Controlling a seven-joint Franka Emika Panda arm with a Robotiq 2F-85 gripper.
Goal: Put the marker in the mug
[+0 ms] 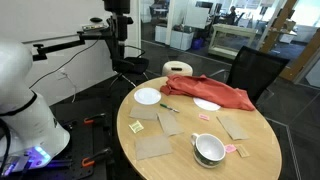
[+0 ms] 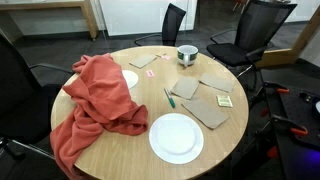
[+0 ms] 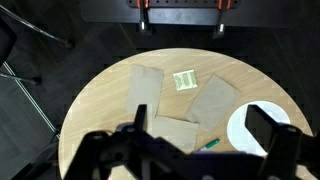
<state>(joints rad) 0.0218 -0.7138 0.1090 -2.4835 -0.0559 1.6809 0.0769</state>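
The marker (image 3: 211, 144) is a thin, short green stick lying on the round wooden table, between a brown paper square and a white plate. It shows in both exterior views (image 1: 168, 107) (image 2: 168, 97). The mug (image 1: 209, 149) is a squat cup, white inside with a dark patterned outside, near one table edge, also in an exterior view (image 2: 187, 54); it is out of the wrist view. My gripper (image 3: 205, 125) is open and empty, high above the table and well apart from the marker. In an exterior view it hangs beyond the table's rim (image 1: 119, 42).
A red cloth (image 2: 95, 100) drapes over one side of the table. Two white plates (image 2: 176, 137) (image 2: 130, 78), several brown paper squares (image 3: 146, 86) and pink and yellow sticky notes (image 3: 184, 80) lie on the top. Black office chairs (image 2: 260, 25) stand around the table.
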